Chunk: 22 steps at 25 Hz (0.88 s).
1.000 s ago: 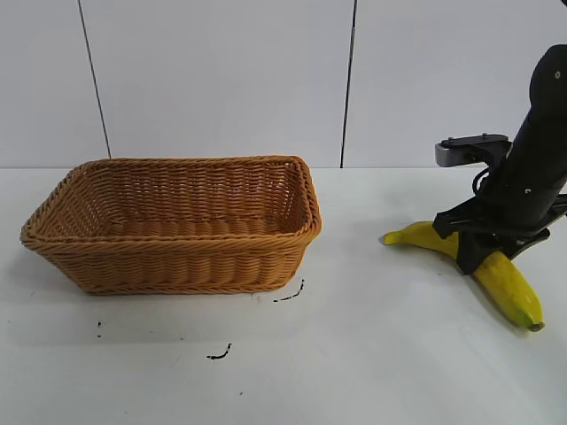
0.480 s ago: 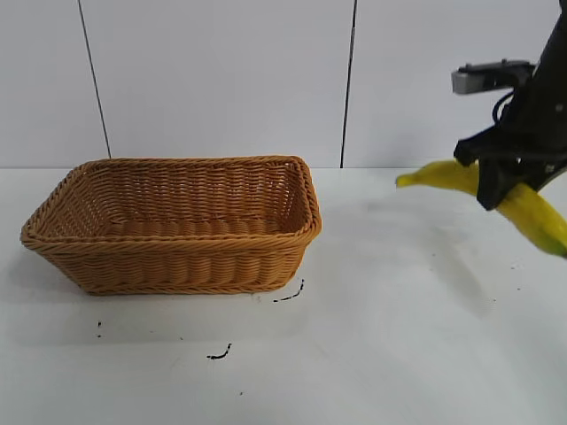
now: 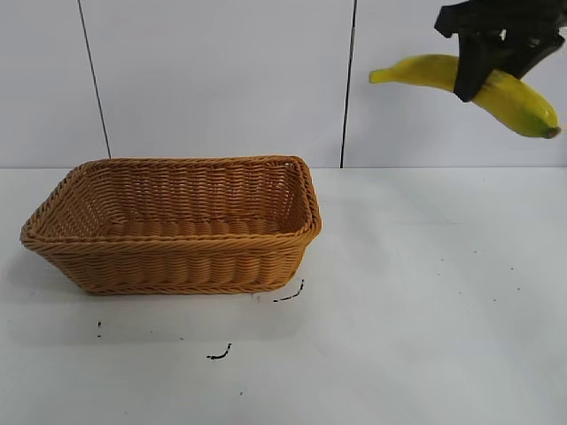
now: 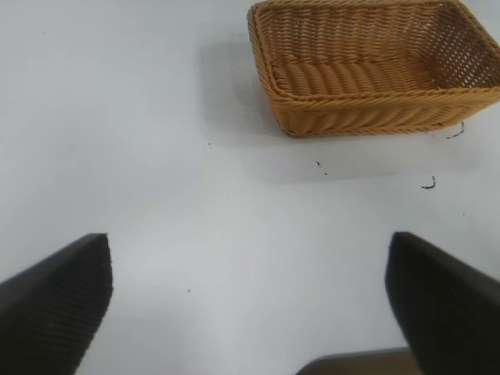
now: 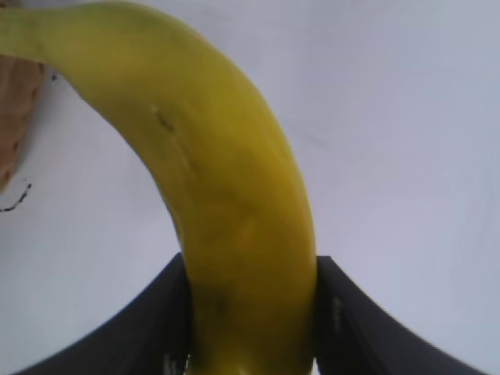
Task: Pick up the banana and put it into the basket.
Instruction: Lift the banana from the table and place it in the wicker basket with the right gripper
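My right gripper [image 3: 474, 75] is shut on the banana [image 3: 512, 96], a long yellow fruit held high above the table at the upper right, well to the right of the basket. In the right wrist view the banana [image 5: 226, 195] runs out from between my two black fingers [image 5: 148, 320]. The tan woven basket [image 3: 177, 261] stands empty on the table at the left; it also shows in the left wrist view [image 4: 367, 105]. My left gripper [image 4: 250, 312] is open and empty, off to the side of the basket, and is out of the exterior view.
The white table [image 3: 416, 336] has a few small black marks [image 3: 219, 354] in front of the basket. A white panelled wall [image 3: 221, 80] stands behind. A sliver of the basket [image 5: 16, 117] shows at the edge of the right wrist view.
My right gripper has lifted the banana from the table at the right to high in the air and shifted it slightly left. The basket has not moved.
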Tool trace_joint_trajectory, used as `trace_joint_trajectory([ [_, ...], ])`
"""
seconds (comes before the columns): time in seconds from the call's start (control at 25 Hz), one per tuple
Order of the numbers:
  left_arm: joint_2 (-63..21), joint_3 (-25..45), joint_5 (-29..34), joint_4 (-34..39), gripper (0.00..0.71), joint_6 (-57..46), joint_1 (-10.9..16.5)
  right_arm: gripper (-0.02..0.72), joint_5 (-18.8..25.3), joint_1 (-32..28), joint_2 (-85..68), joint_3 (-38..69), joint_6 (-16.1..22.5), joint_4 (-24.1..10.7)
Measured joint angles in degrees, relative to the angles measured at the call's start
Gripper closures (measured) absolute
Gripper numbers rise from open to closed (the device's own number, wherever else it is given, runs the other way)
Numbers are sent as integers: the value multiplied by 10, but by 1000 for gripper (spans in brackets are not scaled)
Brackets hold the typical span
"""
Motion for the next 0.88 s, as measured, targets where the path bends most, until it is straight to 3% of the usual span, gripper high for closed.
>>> trace_joint_trajectory([
  [0.24,0,0,0,0,20,0,0,401,11,74,84,-122,-13,-17],
  [0.44,0,0,0,0,20,0,0,401,8,152,156,-227,-88,-17],
  [0.56,0,0,0,0,20,0,0,401,-21,200,193,-266,-145,-17],
  [0.88,0,0,0,0,20,0,0,401,-124,289,271,-275,-229,-14],
])
